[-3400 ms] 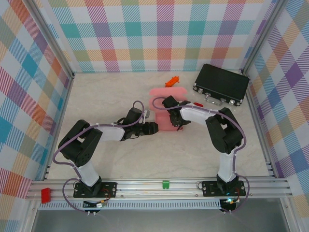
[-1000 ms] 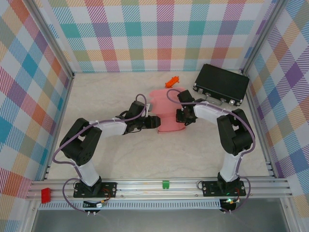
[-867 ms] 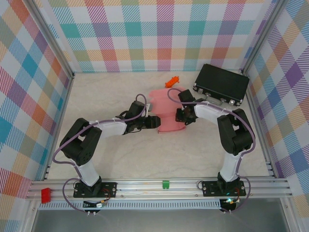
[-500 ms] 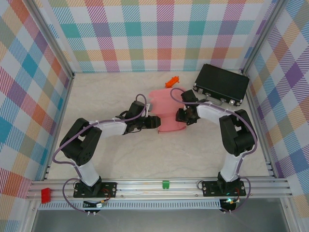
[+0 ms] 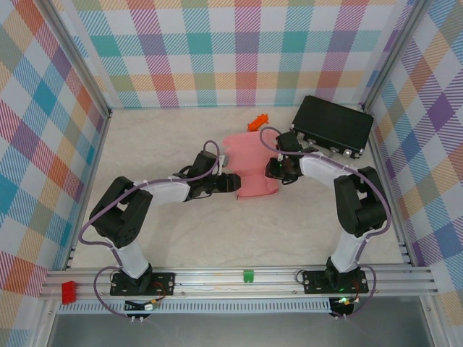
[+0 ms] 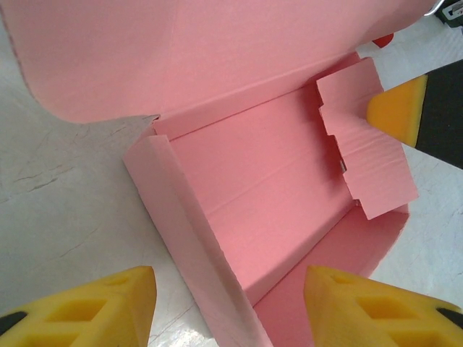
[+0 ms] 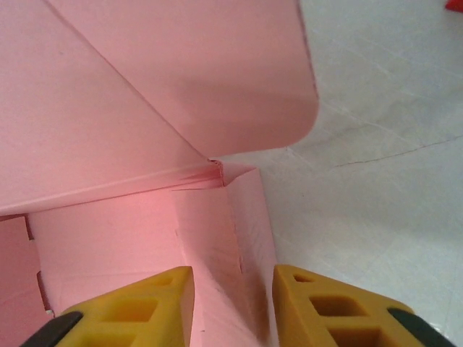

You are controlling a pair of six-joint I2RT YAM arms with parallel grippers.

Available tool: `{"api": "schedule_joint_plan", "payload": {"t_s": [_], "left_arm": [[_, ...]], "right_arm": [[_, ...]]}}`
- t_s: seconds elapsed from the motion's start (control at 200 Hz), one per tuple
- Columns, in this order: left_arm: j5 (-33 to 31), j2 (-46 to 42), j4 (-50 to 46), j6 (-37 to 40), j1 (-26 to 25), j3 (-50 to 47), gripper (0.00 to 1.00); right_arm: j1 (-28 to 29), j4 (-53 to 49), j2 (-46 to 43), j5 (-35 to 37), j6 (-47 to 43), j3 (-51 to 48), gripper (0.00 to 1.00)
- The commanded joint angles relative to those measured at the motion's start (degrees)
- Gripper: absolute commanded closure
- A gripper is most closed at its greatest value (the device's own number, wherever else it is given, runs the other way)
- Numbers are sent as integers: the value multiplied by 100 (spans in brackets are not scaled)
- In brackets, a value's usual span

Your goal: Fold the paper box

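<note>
The pink paper box (image 5: 248,160) lies in the middle of the table, half formed, with its lid flap (image 6: 217,50) standing open at the back. My left gripper (image 5: 233,183) is at the box's near left corner. It is open, and its fingers straddle the left wall (image 6: 192,231) without touching it. My right gripper (image 5: 276,172) is at the right side, closing on the right side wall (image 7: 242,224). One yellow fingertip (image 6: 396,108) presses the inner tab (image 6: 365,144), while the other finger stays outside the wall.
A black hard case (image 5: 331,124) lies at the back right, close behind the right arm. A small orange object (image 5: 257,122) sits just beyond the lid flap. Checked walls and aluminium posts enclose the table.
My right gripper has risen slightly at the box's right wall, opened a little, and is now closing on the wall. My left gripper has risen slightly at the box's corner and has stayed there.
</note>
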Motion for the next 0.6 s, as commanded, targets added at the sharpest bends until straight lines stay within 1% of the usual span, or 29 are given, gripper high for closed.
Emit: {"api": "schedule_joint_plan", "payload": {"t_s": [0.0,0.255,0.425,0.595], "left_arm": [[95,111,3,34,-25,106,44],[123,140,21,20,-23,112,44],[133,161,30,11,-25,111,44],[149,191,56,-5,-24,113,44]], "right_arm": [[-51,-8,125,6,-1,14,71],[-51,-74,351,89,-103,128,78],[-51,-146,421,171,-209,189,84],[-54,-251,475,287,-337,277,87]]}}
